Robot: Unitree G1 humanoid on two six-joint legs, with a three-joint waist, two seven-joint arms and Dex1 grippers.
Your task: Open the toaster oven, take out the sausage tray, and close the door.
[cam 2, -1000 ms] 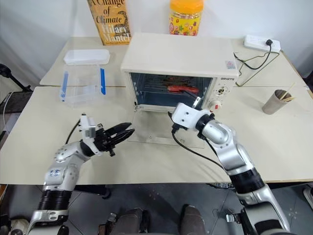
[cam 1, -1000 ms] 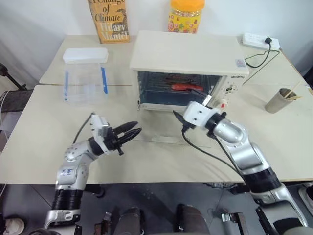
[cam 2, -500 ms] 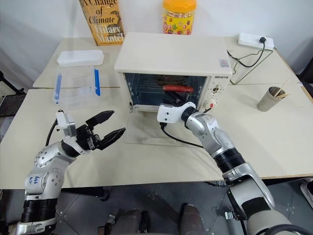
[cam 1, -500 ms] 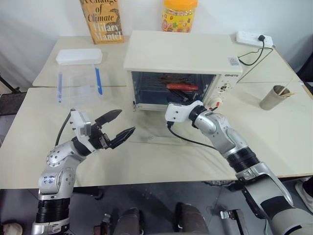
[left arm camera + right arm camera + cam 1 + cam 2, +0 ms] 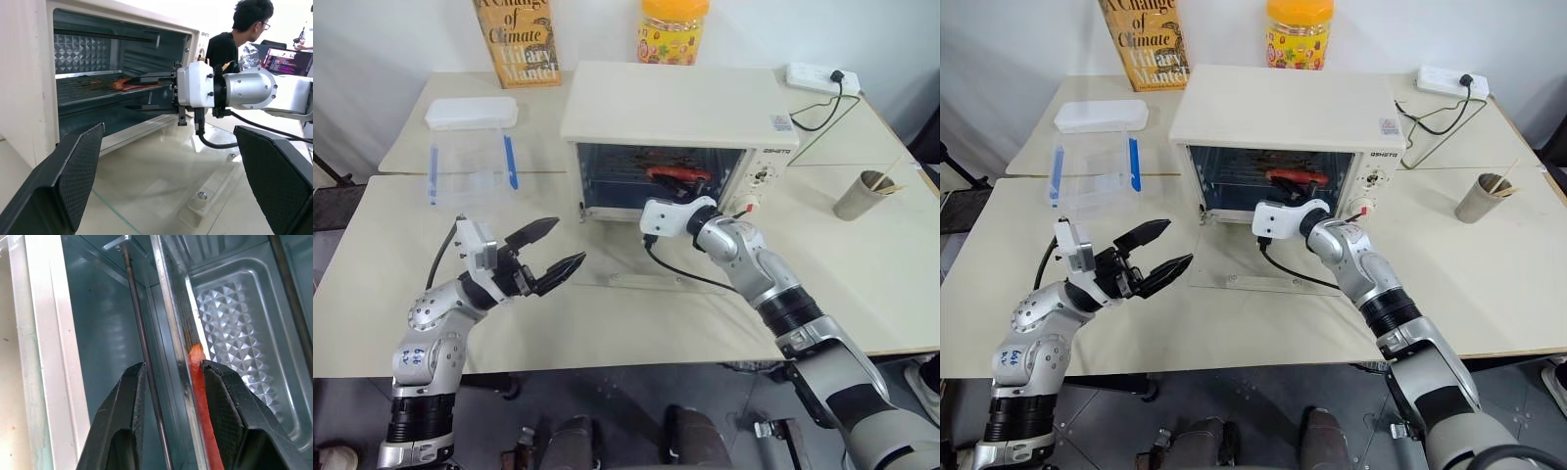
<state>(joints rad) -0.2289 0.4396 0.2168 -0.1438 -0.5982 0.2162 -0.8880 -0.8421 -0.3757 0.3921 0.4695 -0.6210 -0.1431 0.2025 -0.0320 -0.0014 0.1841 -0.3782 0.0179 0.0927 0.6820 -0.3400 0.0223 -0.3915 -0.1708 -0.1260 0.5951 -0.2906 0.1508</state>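
Since a second ago the right claw (image 5: 146, 90) has been reaching further into the oven (image 5: 677, 132) and its jaws have narrowed, while the left claw (image 5: 556, 250) has spread wide and is now hanging open over the front left part of the desk (image 5: 391, 264), holding nothing.

So the door (image 5: 1263, 262) is already folded down flat on the desk in front of the oven; that part's done. Right now the right claw is sitting at the tray's (image 5: 172, 333) front edge, one finger under the rim and one over it, right next to the sausage (image 5: 199, 382). Looks to me like it's pinching the tray rim, though I can't swear the pads are fully biting yet.

The tray is still sitting inside the oven on its rack, sausage on it. Still to do: slide it out, set it down on the desk somewhere, then swing the door back up.
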